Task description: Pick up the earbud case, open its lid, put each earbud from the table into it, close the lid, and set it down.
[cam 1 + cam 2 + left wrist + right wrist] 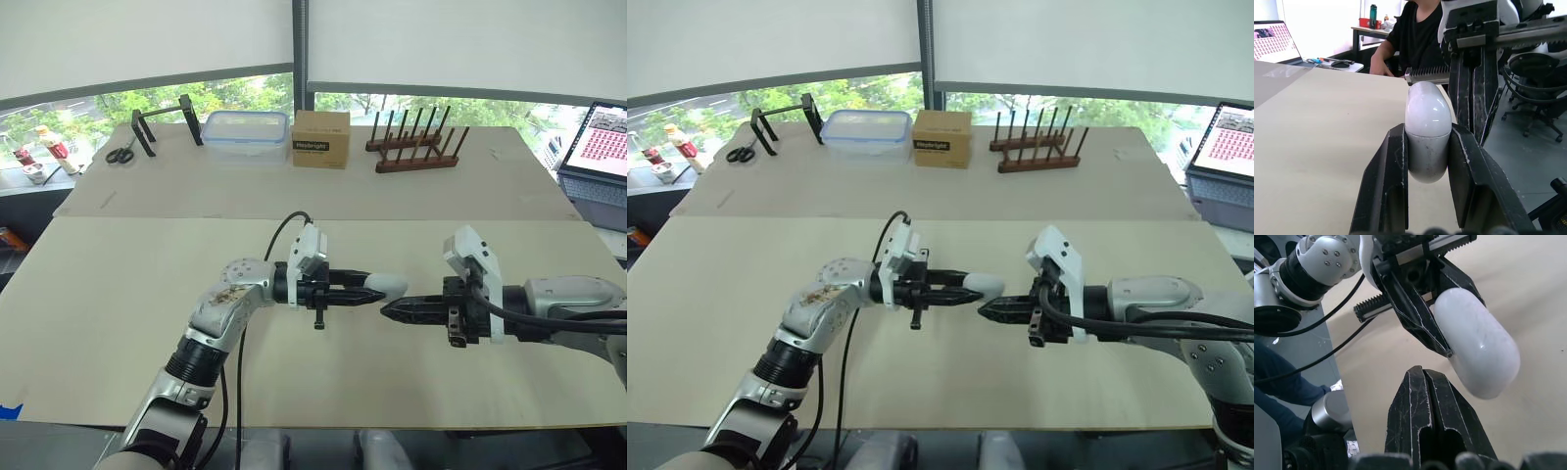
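Observation:
A white earbud case point(388, 285) hangs above the middle of the light table point(118, 294), its lid closed. My left gripper point(376, 292) is shut on it, and the rounded end sticks out past the fingertips point(1395, 166). My right gripper point(386, 311) points at the case from the right with its fingers pressed shut and nothing between them. Its tip sits just below and beside the case's free end point(1476, 350), very near but apart from it.
Along the far side of the table lie scissors point(120, 154), a black stand point(167, 119), a clear lidded container point(245, 132), a cardboard box point(320, 138) and a wooden peg rack point(416, 145). A laptop point(600, 147) stands at the right. A person point(1410, 34) sits beyond the table.

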